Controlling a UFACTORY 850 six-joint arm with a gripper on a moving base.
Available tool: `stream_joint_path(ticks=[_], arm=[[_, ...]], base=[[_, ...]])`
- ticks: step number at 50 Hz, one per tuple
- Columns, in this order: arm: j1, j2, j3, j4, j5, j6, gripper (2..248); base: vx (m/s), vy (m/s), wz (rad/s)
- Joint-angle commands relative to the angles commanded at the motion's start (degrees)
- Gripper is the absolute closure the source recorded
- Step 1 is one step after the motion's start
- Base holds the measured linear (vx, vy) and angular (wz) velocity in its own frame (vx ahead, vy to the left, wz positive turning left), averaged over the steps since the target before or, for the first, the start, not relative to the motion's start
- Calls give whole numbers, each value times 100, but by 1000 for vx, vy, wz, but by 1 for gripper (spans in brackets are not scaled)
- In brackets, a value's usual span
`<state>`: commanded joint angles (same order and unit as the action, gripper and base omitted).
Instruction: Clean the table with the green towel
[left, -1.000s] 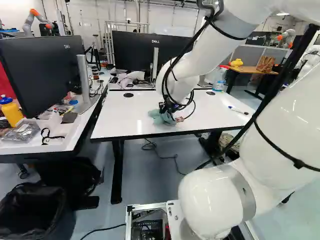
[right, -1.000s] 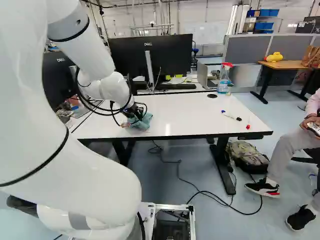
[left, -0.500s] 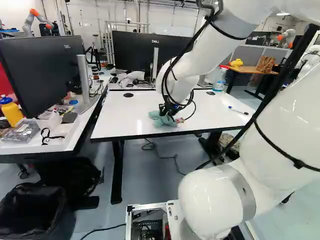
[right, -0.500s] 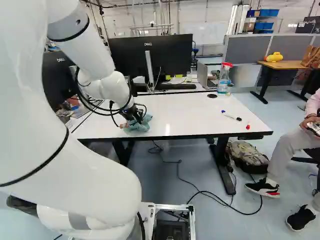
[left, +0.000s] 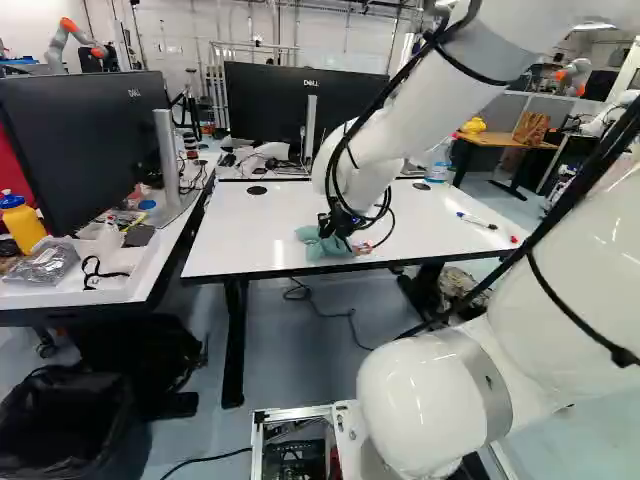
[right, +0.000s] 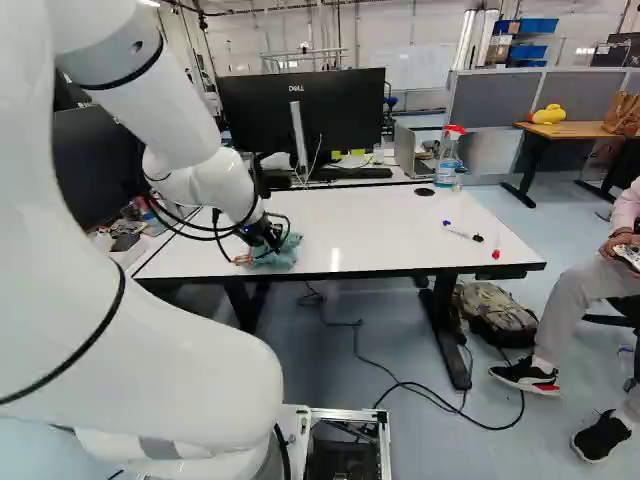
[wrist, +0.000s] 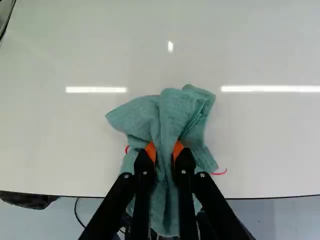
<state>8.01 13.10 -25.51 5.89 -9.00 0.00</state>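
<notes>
Low over the white table (left: 250, 225), near its front edge, is my gripper (left: 335, 226), pointing down onto the green towel (left: 312, 243). In the wrist view the gripper (wrist: 164, 151) is shut on the bunched towel (wrist: 177, 112), a fold of it pinched between the orange pads. The towel spreads ahead of the fingers and lies back beneath them short of the table edge. Red marks show on the white top on either side of the towel: a short curve (wrist: 127, 149) and a longer stroke (wrist: 219, 172). What lies under the cloth is hidden.
A marker pen (right: 462, 234) and a small red object (right: 496, 253) lie on the table's right part. Behind stand a spray bottle (right: 448, 157) and a monitor (right: 340, 110). Left is a cluttered desk with another monitor (left: 85, 140). Another robot (left: 72, 40) stands far back.
The gripper and held towel have come slightly nearer the table's front edge. My arm's upper links have swung, rightward in the left base view and leftward in the right base view. The base has not moved.
</notes>
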Motion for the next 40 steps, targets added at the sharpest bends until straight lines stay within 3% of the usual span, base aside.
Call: stream_joint_path(ticks=[14, 40], arm=[[-77, 508, 428, 0, 0, 0, 195], [-791, 586, 492, 0, 0, 0, 195]], base=[[0, 0, 0], [0, 0, 0]])
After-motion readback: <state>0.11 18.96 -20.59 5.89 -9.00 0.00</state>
